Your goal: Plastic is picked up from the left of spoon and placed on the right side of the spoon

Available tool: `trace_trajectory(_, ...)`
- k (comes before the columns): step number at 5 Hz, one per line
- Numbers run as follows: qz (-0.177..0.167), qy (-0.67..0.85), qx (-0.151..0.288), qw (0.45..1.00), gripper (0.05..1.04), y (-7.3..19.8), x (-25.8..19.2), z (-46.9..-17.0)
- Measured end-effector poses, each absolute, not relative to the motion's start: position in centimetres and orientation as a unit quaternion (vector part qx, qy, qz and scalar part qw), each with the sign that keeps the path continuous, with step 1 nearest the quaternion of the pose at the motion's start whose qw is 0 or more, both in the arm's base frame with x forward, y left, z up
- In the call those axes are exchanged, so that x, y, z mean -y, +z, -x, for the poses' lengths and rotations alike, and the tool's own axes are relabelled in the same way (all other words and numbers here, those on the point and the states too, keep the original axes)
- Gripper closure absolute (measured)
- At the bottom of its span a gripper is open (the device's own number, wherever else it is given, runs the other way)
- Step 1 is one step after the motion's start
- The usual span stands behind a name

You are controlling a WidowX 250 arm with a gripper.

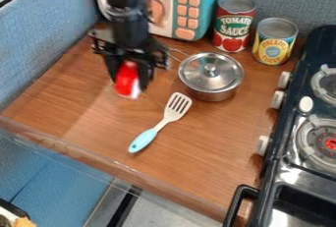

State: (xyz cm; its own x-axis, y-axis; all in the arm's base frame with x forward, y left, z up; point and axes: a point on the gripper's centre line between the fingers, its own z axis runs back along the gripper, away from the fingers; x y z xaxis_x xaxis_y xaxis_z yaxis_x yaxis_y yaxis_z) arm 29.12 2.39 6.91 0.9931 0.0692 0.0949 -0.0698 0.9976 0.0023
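Red/white plastic (126, 86) clamped btwn fingers of claw (131, 80), lower end poking out, over wood counter (85, 105).

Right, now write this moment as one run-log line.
hand: closed on red-and-white plastic object | location: upper left of slotted spatula | right-side placement: not yet done

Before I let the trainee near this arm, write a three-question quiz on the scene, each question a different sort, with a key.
1. True or false: the metal pot has its lid on.
2. Choose one. The gripper holds:
A) the slotted spatula
B) a red-and-white object
C) a can
3. Count: how many cans stand between the toy microwave and the stove?

Key: 1 true; 2 B; 3 two.
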Motion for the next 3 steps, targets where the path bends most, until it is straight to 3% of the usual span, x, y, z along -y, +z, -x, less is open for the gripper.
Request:
trace_trajectory(1,-0.001,-0.015,0.029,0.999,0.495,4.9,2.8,-28.7)
trace_trajectory(3,-0.005,-0.018,-0.012,1.000,0.495,0.8,5.5,-28.9)
